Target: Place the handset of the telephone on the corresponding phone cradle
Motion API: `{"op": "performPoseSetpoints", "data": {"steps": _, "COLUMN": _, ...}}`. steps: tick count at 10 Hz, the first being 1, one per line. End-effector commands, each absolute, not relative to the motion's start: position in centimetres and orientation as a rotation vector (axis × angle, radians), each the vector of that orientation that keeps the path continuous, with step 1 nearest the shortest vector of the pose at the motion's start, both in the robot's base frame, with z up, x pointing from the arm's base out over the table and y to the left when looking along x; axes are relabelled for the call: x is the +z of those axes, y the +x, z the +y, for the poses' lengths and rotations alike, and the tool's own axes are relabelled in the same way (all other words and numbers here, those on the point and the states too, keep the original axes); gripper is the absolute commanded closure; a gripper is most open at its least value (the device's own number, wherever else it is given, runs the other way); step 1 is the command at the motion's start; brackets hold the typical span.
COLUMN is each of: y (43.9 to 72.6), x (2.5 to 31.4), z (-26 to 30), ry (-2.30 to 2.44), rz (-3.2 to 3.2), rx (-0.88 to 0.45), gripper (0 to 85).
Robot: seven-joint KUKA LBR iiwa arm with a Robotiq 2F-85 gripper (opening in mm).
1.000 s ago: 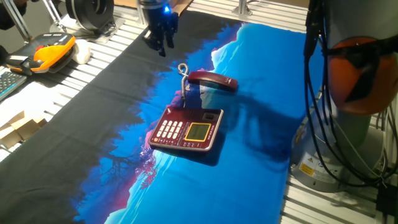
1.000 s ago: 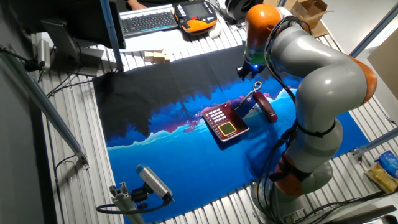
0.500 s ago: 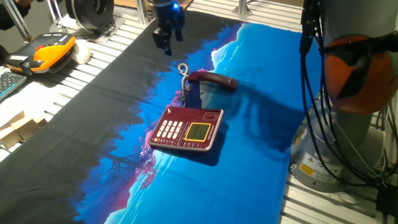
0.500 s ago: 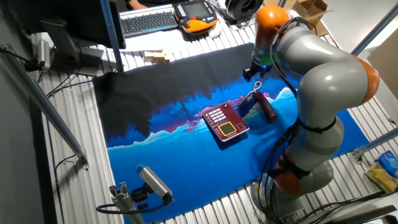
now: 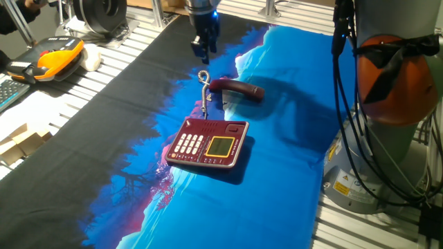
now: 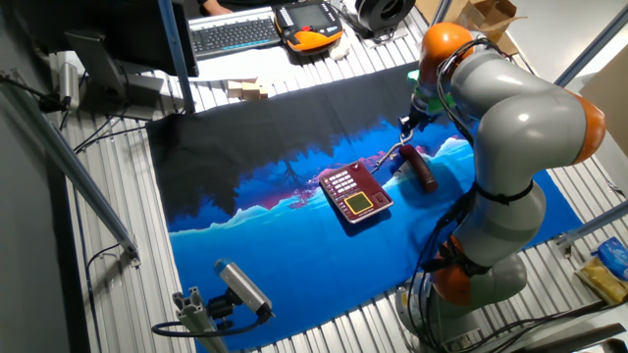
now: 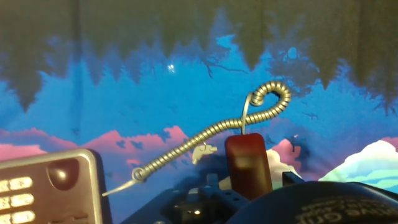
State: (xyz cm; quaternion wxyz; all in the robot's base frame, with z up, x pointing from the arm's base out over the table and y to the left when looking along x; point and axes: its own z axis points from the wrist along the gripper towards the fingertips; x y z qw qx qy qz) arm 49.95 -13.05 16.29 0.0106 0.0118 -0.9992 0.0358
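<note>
Maroon handset (image 5: 237,89) lies off the telephone (image 5: 207,143), just beyond its cradle; the gripper (image 5: 202,48), emptiness likely but jaw width unclear, has swung over toward it, approaching the grasp.

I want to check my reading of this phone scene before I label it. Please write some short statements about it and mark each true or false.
1. The handset rests in the cradle. False: it lies on the cloth, apart from the telephone.
2. The claw holds the handset. False: it hangs above the cloth, holding nothing.
3. A curly cord runs from the handset toward the telephone. True.
4. The telephone's display is yellow-green. True.
5. An orange and black device lies on the blue cloth. False: it lies off the cloth.
</note>
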Motion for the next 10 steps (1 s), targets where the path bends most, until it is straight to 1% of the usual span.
{"op": "performPoseSetpoints", "data": {"steps": 1, "y": 49.8, "x": 15.9, "z": -13.1, "ry": 0.031, "rz": -3.115, "rx": 0.110, "gripper": 34.0}}
{"op": "performPoseSetpoints", "data": {"steps": 4, "y": 49.0, "x": 14.3, "z": -13.9, "ry": 0.035, "rz": -3.127, "rx": 0.118, "gripper": 34.0}}
{"op": "performPoseSetpoints", "data": {"steps": 7, "y": 48.3, "x": 11.8, "z": -14.4, "ry": 0.050, "rz": -3.166, "rx": 0.118, "gripper": 34.0}}
{"op": "performPoseSetpoints", "data": {"steps": 8, "y": 48.1, "x": 11.3, "z": -14.6, "ry": 0.057, "rz": -3.173, "rx": 0.123, "gripper": 17.0}}
{"op": "performPoseSetpoints", "data": {"steps": 10, "y": 47.9, "x": 11.0, "z": -14.7, "ry": 0.062, "rz": -3.177, "rx": 0.128, "gripper": 17.0}}
